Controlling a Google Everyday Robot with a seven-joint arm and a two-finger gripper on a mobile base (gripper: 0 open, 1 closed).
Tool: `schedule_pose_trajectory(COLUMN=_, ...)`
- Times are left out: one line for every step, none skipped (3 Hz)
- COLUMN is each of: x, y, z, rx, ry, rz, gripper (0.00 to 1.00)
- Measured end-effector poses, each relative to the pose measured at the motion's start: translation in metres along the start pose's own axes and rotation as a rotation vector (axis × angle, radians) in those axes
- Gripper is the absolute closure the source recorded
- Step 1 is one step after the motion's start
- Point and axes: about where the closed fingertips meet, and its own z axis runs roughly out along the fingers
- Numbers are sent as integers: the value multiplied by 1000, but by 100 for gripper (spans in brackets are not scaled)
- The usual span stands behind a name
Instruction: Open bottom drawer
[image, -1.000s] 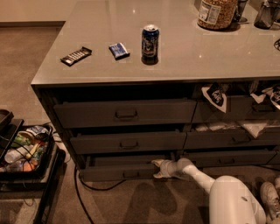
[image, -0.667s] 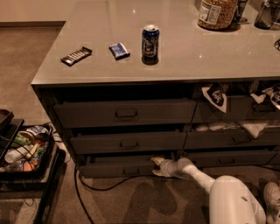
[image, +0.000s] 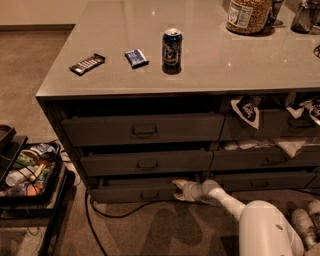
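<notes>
The gripper (image: 180, 190) sits at the bottom drawer's (image: 135, 190) right end, grip state unclear. The drawer looks barely open, so most pulling remains.

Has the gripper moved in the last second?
No. The gripper has stayed at the bottom drawer front, near the divide between the two drawer stacks.

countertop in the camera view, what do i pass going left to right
dark bar → blue packet → can → jar. the pincer is lower down, at the right end of the bottom drawer
</notes>
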Motion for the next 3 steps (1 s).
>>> schedule_pose_trajectory(x=0, y=0, z=0, rx=0, ry=0, rz=0, gripper=65)
schedule_pose_trajectory(x=0, y=0, z=0, rx=0, ry=0, rz=0, gripper=59)
schedule_pose_trajectory(x=-1, y=-2, z=-2, rx=0, ry=0, rz=0, gripper=56)
